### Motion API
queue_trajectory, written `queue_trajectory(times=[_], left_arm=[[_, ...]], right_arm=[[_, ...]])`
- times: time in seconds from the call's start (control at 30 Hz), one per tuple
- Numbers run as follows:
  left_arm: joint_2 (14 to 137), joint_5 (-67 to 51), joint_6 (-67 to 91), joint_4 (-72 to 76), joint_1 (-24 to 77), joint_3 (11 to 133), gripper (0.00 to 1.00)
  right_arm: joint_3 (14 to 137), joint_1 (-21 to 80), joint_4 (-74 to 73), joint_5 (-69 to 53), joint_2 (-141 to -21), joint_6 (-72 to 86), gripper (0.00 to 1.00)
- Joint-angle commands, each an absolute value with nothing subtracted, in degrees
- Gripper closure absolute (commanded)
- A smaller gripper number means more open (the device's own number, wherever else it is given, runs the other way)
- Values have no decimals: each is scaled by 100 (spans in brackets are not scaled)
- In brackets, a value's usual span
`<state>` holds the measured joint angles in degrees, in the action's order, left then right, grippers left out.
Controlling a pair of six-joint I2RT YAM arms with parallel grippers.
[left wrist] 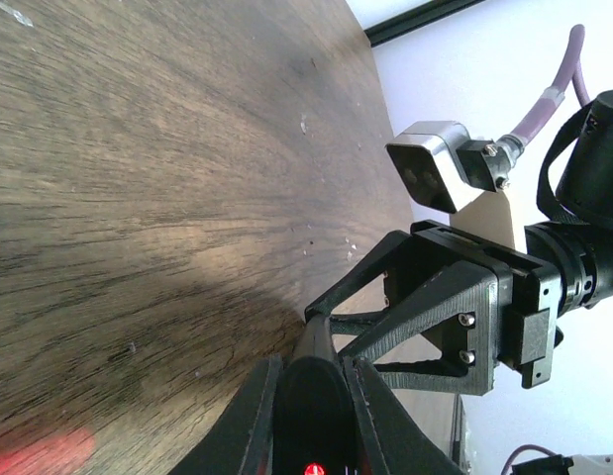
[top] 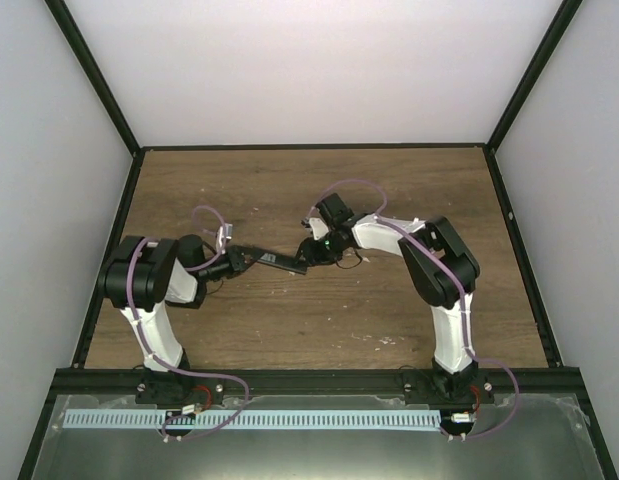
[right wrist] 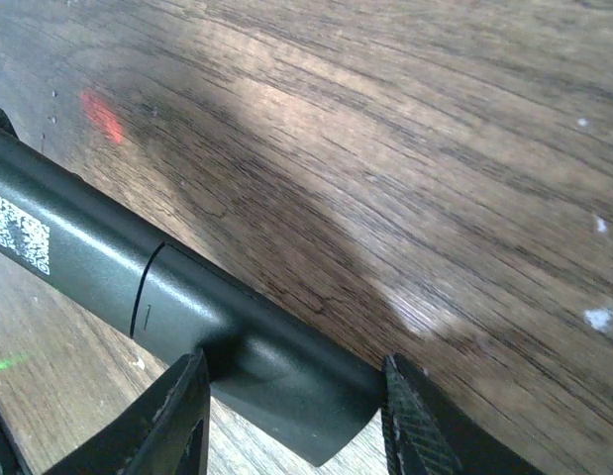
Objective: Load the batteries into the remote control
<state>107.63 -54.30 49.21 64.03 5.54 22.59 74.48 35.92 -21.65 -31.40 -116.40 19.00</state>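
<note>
our right gripper [right wrist: 291,421] is around one end of the remote control [right wrist: 187,297], fingers still part open. our left gripper [left wrist: 311,396] clamps the other end, so it spans between them over the table [top: 289,190].

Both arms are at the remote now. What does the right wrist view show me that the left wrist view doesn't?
Only the right wrist view: the remote control along its length, with a white code label and a seam across its body, and the right gripper part open around one end. Only the left wrist view: the left gripper clamping the other end, where a red light glows, plus the right arm's silver camera. Both: the remote control and the wooden table; no batteries visible in either.
</note>
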Motion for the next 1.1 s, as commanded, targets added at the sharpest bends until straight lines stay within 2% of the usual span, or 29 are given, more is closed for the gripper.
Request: queue_trajectory(times=[0.0,0.4,0.63,0.83,1.07], left_arm=[[10983,-6059,4711,6004,1031,2242,100],[11337,-6132,5243,6958,922,2197,100],[11322,-6073,5128,6869,791,2136,100],[10915,-5896,4581,5844,791,2265,100],[10736,-6108,4702,5792,824,2530,100]], right_arm=[[7210,3960,-1721,-2931,-11619,1694,61],[6908,3954,-2120,-2586,-11072,1549,57],[6727,3915,-2277,-2323,-10660,1544,54],[6783,3784,-2466,-2123,-10145,1250,44],[6927,3439,-2707,-2468,-9663,357,21]])
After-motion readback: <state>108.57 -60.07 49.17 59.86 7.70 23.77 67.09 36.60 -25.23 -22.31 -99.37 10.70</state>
